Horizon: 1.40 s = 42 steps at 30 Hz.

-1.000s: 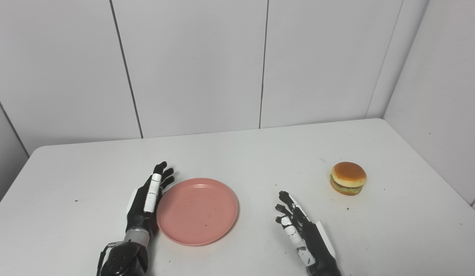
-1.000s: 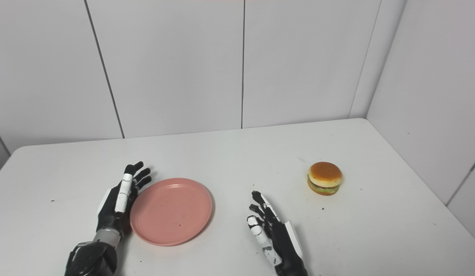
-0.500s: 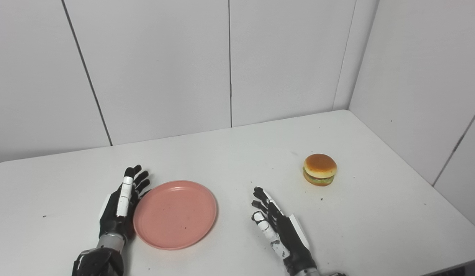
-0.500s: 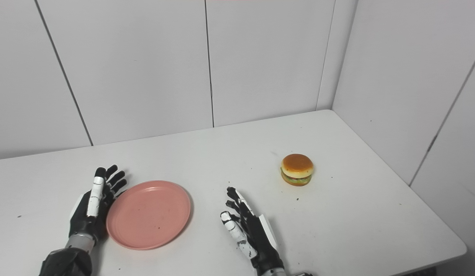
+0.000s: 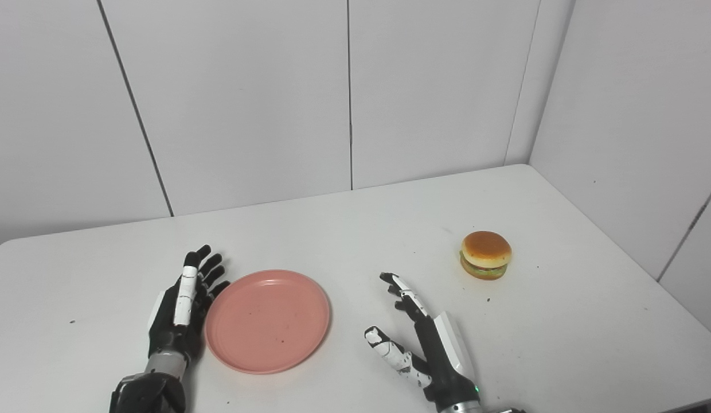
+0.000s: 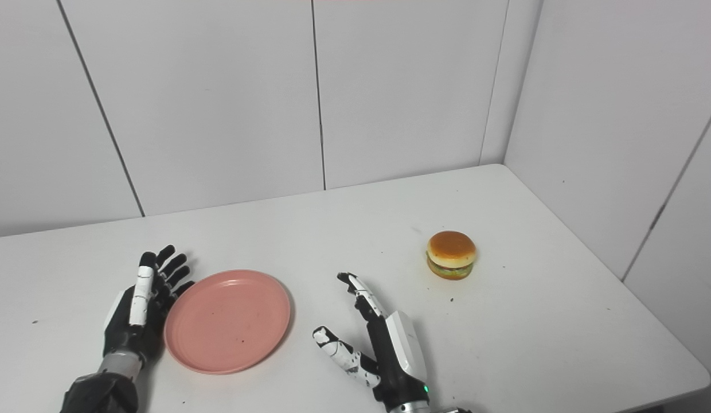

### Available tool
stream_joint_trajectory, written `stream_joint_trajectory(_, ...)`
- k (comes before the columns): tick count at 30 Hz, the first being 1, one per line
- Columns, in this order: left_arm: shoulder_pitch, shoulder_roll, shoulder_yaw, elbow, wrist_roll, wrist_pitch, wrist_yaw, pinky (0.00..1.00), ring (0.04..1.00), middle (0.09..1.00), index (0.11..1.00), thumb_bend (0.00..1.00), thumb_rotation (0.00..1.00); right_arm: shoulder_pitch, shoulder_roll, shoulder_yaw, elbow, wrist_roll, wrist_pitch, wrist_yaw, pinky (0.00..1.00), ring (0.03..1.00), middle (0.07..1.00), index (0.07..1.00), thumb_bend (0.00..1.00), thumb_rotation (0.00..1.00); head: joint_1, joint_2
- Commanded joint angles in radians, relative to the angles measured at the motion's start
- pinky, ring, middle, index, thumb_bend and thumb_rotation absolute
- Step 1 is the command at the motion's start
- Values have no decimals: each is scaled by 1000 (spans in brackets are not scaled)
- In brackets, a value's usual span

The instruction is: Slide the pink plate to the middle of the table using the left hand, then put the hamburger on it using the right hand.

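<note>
The pink plate (image 5: 268, 320) lies flat on the white table (image 5: 344, 229), lower left of centre in the frame. The left hand (image 5: 181, 304) stands edge-on against the plate's left rim, fingers straight and spread, holding nothing; whether the palm touches the rim cannot be told from either view.

The right hand (image 5: 424, 338) sits at lower centre, just right of the plate and apart from it. Its fingers extend toward the upper left and its thumb is splayed wide to the left; it holds nothing.

The hamburger (image 5: 485, 254) stands upright on the table at centre right, well apart from the plate and beyond the right hand's fingertips.

Differences between views: the right eye view shows a green light at the right wrist more plainly and takes in the table's right front corner (image 6: 702, 376). The left eye view shows the table's rounded left rear corner, which the right eye view cuts off. White panelled walls (image 6: 218, 97) close the scene behind and at right.
</note>
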Motion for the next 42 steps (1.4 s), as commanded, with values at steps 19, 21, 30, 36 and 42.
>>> stream_joint_trajectory(19,-34,2,-16,66,13,-52,-14,830,900,889,882,851,866,-291,-209,-30,-96,-416,146,114,816,787,764,715,838,842,2,-35)
stream_joint_trajectory(21,-31,0,-18,58,13,-50,-15,834,901,890,881,851,864,-309,-230,-41,-87,-428,154,128,812,785,760,715,838,841,9,-37)
stream_joint_trajectory(30,-16,-4,-22,35,24,-38,-11,831,903,890,894,858,877,-375,-306,-81,-37,-454,190,177,801,783,767,726,865,847,18,-44)
stream_joint_trajectory(36,-14,-6,-22,26,25,-36,-12,834,908,894,890,863,876,-420,-357,-92,48,-466,207,179,770,765,753,725,864,833,22,-46)
stream_joint_trajectory(42,-8,-5,-19,12,22,-28,-10,840,907,895,896,868,871,-443,-395,-99,119,-457,244,209,710,769,770,742,878,844,25,-47)
